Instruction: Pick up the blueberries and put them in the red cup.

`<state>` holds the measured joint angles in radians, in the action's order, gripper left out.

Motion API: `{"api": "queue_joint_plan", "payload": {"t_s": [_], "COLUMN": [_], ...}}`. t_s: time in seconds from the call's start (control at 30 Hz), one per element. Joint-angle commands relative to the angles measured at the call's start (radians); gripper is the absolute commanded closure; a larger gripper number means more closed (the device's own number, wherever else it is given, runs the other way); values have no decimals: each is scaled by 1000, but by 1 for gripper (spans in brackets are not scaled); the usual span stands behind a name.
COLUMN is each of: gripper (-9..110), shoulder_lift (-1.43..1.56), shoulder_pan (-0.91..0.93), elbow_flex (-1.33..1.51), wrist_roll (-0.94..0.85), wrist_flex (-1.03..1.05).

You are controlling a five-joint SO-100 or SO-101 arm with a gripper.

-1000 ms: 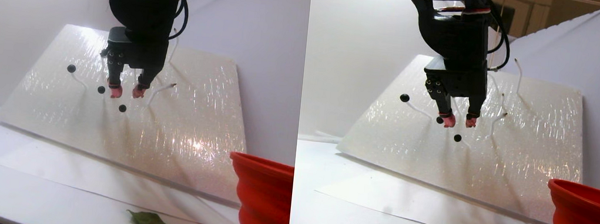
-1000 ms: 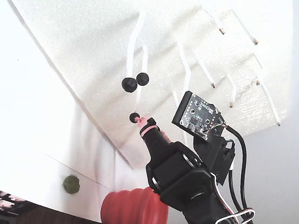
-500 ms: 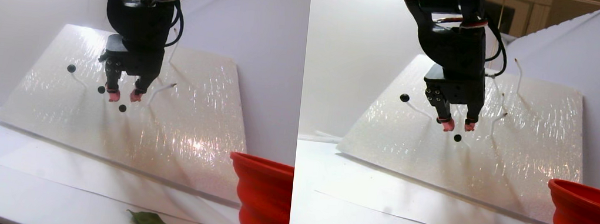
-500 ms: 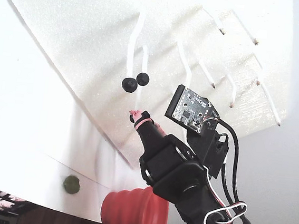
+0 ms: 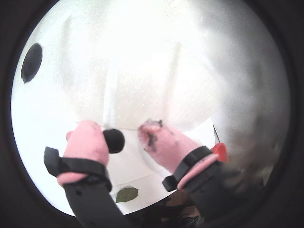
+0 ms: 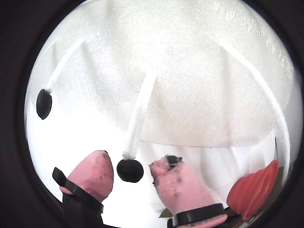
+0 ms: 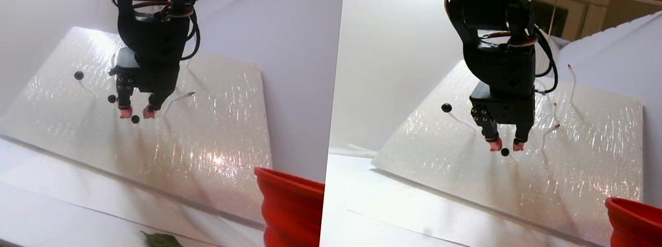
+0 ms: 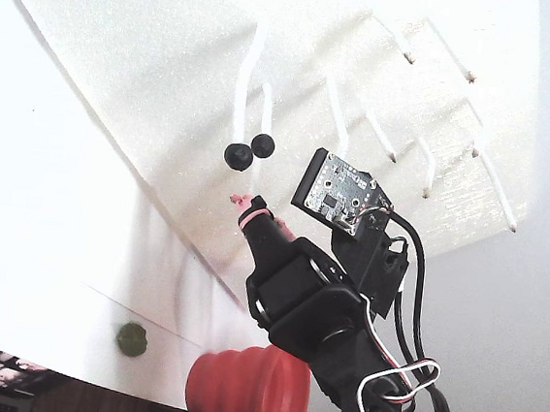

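Observation:
Three blueberries hang on white stems from a tilted white foam board (image 7: 205, 144): an upper left one (image 7: 79, 75), a middle one (image 7: 111, 98) and the lowest one (image 7: 135, 119). My gripper (image 7: 136, 113) is open, its pink fingertips on either side of the lowest berry (image 6: 129, 170). In both wrist views that berry (image 5: 114, 141) sits between the pads, close to the left pad (image 5: 88, 142), with a gap to the right one. Another berry (image 6: 43, 103) hangs far left. The red cup (image 7: 289, 223) stands at the lower right. In the fixed view two berries (image 8: 238, 157) show above the gripper (image 8: 248, 206).
A green leaf (image 7: 164, 244) lies on the white table in front of the board, left of the cup. Bare white stems (image 8: 388, 149) stick out of the board's upper part. White walls close in behind and to the right.
The gripper has moved a little forward, from just short of the lowest berry to either side of it. The jaws have stayed open.

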<state>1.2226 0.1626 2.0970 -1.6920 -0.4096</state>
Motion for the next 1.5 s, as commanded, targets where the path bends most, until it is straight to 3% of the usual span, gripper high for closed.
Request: {"api": "queue_joint_plan", "payload": {"t_s": [0.0,1.47], "gripper": [86,91], "shoulder_lift": [15,-63], "shoulder_pan": [2,-6], "elbow_flex": [-87,-98], "wrist_roll": [8,37], "wrist_flex": [-32,-67]}}
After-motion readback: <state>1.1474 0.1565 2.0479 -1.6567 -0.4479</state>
